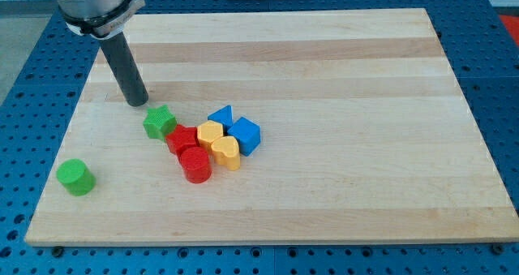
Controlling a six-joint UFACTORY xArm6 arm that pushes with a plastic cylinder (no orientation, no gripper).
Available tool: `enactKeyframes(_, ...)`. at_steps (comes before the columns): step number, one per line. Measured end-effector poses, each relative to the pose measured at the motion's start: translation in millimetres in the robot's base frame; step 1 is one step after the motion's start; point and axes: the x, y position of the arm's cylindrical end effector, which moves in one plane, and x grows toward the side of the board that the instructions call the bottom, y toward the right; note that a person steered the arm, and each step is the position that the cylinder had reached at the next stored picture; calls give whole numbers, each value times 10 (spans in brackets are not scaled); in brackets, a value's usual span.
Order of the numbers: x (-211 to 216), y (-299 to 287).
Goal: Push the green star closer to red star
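The green star [160, 122] lies left of the board's middle, touching or nearly touching the red star [182, 138] at its lower right. My tip [136, 103] rests on the board just up and left of the green star, a small gap away. The dark rod rises from it toward the view's top left.
A cluster sits right of the red star: a red cylinder [195, 165], a yellow hexagon-like block [210, 132], a yellow heart [227, 152], a blue triangle [220, 116] and a blue cube [245, 135]. A green cylinder [75, 178] stands near the wooden board's [340, 80] lower left edge.
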Motion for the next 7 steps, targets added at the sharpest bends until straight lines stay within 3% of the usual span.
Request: enactKeyframes(7, 251, 653)
